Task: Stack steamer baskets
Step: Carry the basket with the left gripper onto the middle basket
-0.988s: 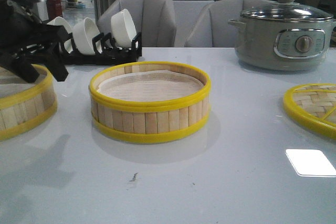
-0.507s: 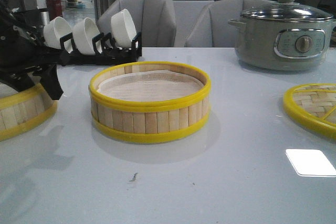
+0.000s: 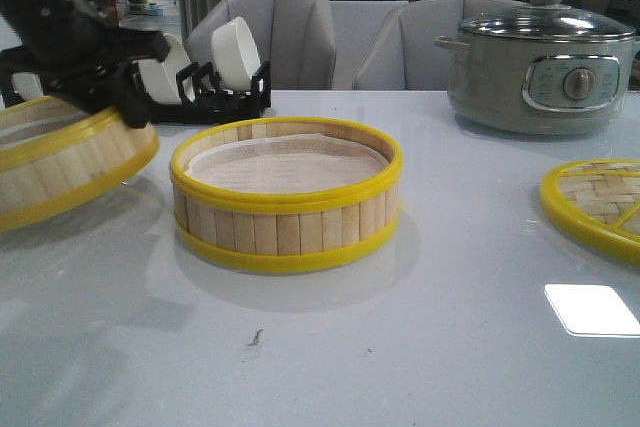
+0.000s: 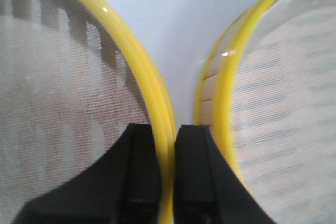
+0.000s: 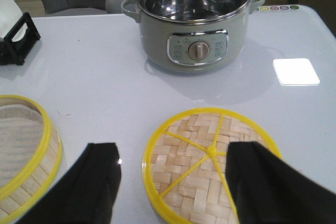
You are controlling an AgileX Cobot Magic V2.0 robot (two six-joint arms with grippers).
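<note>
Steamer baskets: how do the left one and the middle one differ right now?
The left basket is tilted, lifted off the table, its rim pinched by the left gripper; the middle basket sits flat and untouched. Both share bamboo slats, yellow rims and white liners.

A dining area: table (image 3: 470, 347), upholstered chairs (image 3: 270, 32), electric cooker (image 3: 541, 62), bowl rack (image 3: 205, 87).

Low front view across table (image 3: 480, 367), left wrist view close, right wrist view looking across from higher up, all sharing centre steamer basket (image 3: 285, 195)
</note>
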